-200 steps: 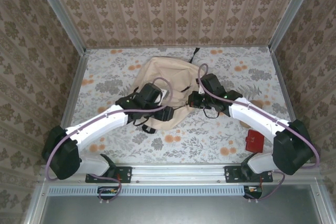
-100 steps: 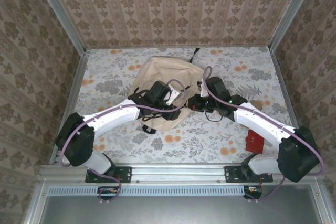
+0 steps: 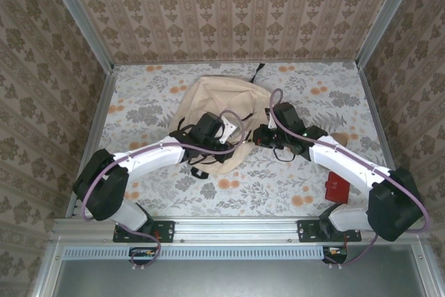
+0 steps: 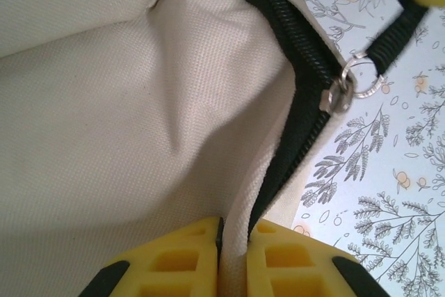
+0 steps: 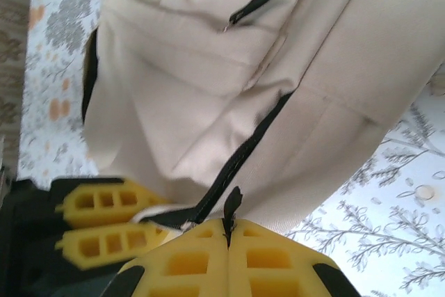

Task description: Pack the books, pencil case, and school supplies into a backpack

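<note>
Backpack (image 3: 215, 99), left arm (image 3: 149, 156) overlapping, red pouch (image 3: 337, 187) perhaps

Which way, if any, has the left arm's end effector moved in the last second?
Yes: the left end effector has shifted right across the backpack, toward the red square thing, and now pinches the backpack's zipper edge.

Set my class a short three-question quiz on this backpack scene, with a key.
1. True or false: the left gripper is pinched on the backpack fabric beside its zipper.
2. The right gripper is shut on: A) the black zipper pull strap; B) a pencil; C) a yellow book.
3. Where does the small red square thing lie?
Key: 1 true. 2 A. 3 On the table, near the right arm's base, apart from the backpack.
</note>
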`<state>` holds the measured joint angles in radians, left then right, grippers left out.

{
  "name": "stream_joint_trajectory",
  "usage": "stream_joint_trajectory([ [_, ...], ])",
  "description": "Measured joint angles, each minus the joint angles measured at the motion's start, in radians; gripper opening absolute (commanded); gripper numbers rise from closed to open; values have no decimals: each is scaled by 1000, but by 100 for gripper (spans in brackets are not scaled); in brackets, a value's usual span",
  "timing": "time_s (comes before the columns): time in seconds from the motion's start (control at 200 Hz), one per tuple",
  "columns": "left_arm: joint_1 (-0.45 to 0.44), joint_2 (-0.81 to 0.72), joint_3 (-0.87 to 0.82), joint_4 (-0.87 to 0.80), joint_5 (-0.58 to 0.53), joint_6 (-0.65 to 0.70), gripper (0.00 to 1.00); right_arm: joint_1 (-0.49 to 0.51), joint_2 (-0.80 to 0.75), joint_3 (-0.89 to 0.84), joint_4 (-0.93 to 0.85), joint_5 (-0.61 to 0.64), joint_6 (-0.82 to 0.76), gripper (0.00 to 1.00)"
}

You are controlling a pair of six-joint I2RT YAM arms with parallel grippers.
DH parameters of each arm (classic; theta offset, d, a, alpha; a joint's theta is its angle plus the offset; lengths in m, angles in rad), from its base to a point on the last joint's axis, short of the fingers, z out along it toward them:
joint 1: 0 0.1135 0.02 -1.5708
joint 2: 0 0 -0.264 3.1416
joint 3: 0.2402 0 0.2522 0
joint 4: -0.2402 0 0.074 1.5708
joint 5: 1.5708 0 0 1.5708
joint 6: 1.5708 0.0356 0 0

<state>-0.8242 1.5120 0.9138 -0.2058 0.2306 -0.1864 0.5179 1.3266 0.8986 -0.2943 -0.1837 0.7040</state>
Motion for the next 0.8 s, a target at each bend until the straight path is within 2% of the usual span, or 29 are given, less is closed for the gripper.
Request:
stream_joint_trajectory([
  [0.38,1,-15,-48,29,8,6,7,-15,178,121,-44,175,3,0],
  [0.8,1,-29,-53,35,21,23,7,-60,309,219,-78,220,-3,0],
])
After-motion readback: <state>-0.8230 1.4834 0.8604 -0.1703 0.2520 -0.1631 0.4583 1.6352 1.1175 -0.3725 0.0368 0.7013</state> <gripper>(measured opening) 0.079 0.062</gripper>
